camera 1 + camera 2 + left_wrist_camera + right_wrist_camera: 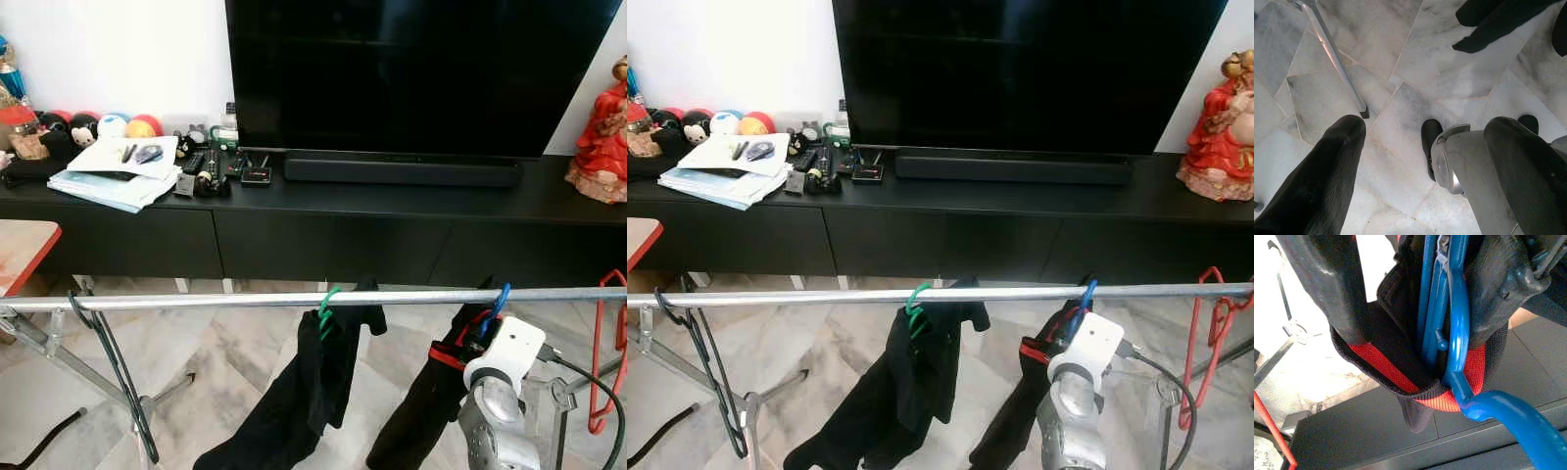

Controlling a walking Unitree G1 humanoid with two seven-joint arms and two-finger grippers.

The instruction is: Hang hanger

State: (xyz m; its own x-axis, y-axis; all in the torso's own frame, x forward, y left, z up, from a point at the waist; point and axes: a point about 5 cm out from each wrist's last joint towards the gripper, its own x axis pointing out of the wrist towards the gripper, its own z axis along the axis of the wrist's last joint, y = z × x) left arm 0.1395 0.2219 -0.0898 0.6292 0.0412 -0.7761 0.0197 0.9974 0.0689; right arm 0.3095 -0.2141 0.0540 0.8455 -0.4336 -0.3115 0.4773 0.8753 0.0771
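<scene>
blue plastic hanger (500, 300) | green plastic hanger (326, 308) | red wire hanger (609, 343) | silver metal rail (196, 302) | black garment with red band (1400, 382)

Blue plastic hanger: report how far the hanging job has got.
Done: the blue plastic hanger, carrying a black garment with red band, has its hook over the silver metal rail. In hand: the right end effector stands open around it. Left: drawing the open gripper away.

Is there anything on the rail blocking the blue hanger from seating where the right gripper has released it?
Nothing visible blocks it. The blue hanger hook already reaches the silver rail, released by the right gripper with its black garment. The green hanger hangs near the middle, the red hanger toward the right end.
</scene>
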